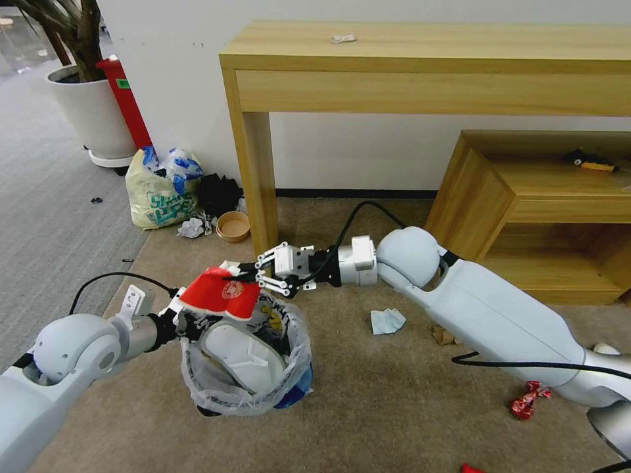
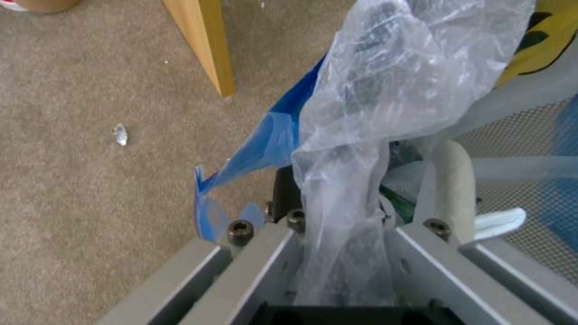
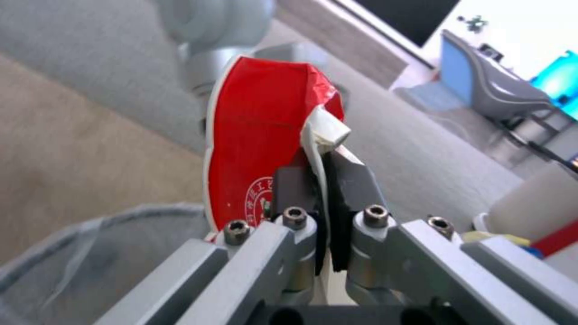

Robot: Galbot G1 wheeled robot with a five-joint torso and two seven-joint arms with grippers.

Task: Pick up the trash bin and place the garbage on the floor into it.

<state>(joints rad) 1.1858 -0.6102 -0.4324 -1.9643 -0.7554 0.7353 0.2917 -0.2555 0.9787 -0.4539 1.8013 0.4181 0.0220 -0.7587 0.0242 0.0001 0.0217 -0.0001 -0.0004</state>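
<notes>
The flat beige-brown short-pile carpet [image 1: 394, 394] lies beneath the right gripper [image 1: 246, 276] and runs ahead of it to a plain white wall [image 1: 177, 79] edged with a dark skirting strip [image 1: 355, 194]. Just beyond the gripper stands a tall light-wood console table [image 1: 427, 66], its nearest leg [image 1: 259, 184] planted on the carpet. To the gripper's right, against the same wall, sits a low open wooden shelf unit [image 1: 526, 210]. To the gripper's left the floor changes to grey ribbed carpet [image 1: 46, 217], where a round white planter [image 1: 92, 112] holding a dark trunk stands farther off. The light is even and soft.
</notes>
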